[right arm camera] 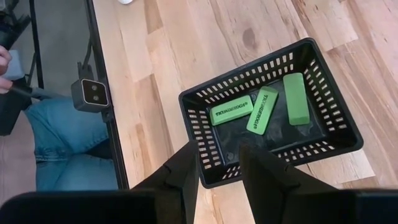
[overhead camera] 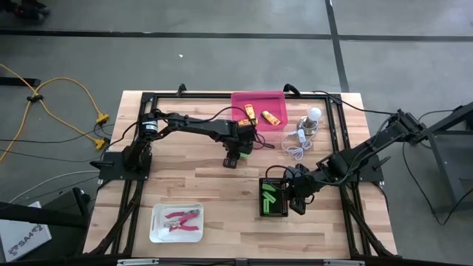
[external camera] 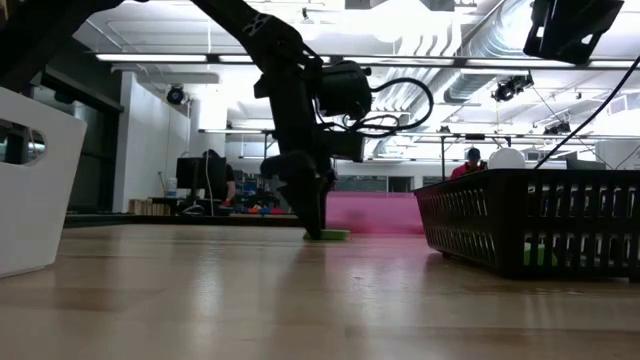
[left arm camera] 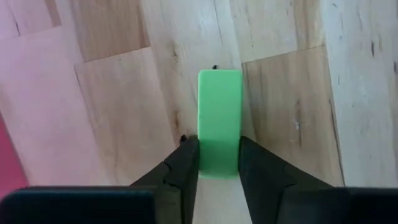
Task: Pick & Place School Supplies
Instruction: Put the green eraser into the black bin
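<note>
Reaching down mid-table, the left gripper (left arm camera: 219,158) fingers pinch a green block (left arm camera: 219,121) lying on the wood.

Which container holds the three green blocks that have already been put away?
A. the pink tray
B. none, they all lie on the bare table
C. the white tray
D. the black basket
D. The right wrist view shows three green blocks lying inside the black basket, while a fourth green block lies on the wooden table between the fingers of the left gripper.
</note>
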Controlling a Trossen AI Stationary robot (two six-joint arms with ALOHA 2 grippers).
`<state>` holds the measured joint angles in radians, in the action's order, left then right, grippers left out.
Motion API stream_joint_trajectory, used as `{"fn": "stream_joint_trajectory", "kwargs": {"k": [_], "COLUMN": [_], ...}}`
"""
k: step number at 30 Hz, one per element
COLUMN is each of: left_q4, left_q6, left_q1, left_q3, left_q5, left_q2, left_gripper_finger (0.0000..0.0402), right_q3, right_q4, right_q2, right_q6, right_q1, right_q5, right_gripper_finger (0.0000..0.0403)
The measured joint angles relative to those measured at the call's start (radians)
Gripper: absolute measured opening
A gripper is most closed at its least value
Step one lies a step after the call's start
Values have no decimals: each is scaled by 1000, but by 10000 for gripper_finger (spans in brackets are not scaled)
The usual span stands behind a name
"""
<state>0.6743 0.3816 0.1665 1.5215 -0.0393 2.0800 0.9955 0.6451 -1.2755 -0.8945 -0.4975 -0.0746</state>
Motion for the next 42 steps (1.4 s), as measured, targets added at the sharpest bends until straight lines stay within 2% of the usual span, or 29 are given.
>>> {"fn": "stream_joint_trajectory", "kwargs": {"k": [19,26,36,42], "left_q4": [-2,-21,-30,-50], "left_q6": [-20,-13,10,6], "left_q1": [-22,-45,-95,-144], "left_q3": [7,13,44,66], "left_q5": [45,46,103,117], "left_q2": [0,-19,-68,-108], "left_gripper_finger": [87,87,87,87], "right_q3": [0,0,0,0], "right_q4": [-24,-4,48,48], "right_q2": [0,0,0,-1], "right_q6": [-3,-33,-135,-184], "right_q1": [0,-6,-91,-145], "right_q5": [1,57,75,20], "right_gripper_finger": [103,103,103,103]}}
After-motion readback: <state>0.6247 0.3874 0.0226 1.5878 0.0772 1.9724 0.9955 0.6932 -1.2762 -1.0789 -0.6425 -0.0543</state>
